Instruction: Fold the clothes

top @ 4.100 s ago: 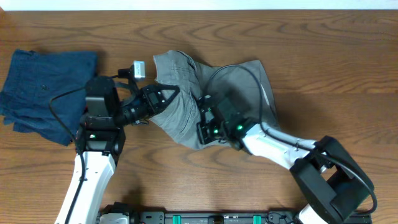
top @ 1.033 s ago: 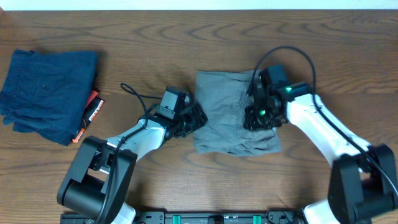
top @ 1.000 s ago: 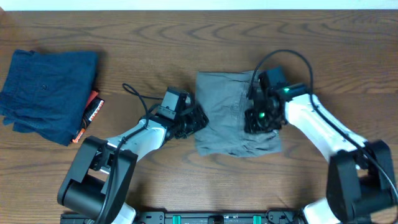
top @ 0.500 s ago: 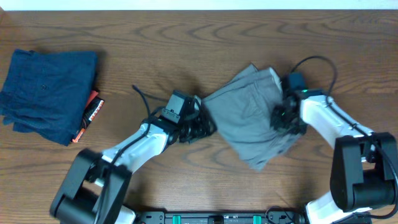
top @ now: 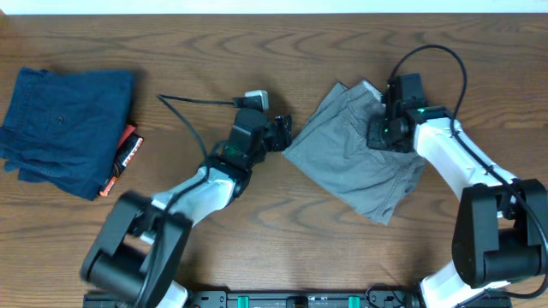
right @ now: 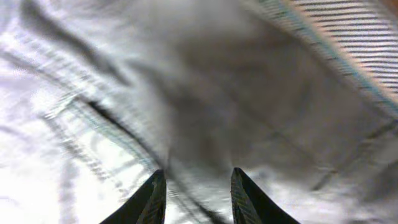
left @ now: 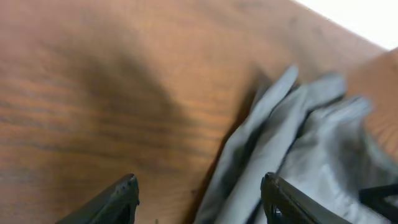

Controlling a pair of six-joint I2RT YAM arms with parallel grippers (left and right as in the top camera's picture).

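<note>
Grey shorts (top: 351,167) under open right fingers (right: 152,200), left fingers (left: 117,203) spread

Plain grey cotton shorts (top: 360,167): we see one even mid grey, with paler stitching along the seams.
Waistband lining (right: 348,31): we find it pale, with fine dark stripes.
Folded dark navy garment (top: 64,128): we see deep blue, no pattern.
Small orange tag (top: 128,152): we see orange with dark marks.
Wooden worktop (top: 257,43): we see warm brown with darker wavy grain.
Left claw (left: 199,193) and right claw (right: 196,186): we see black fingers.
</note>
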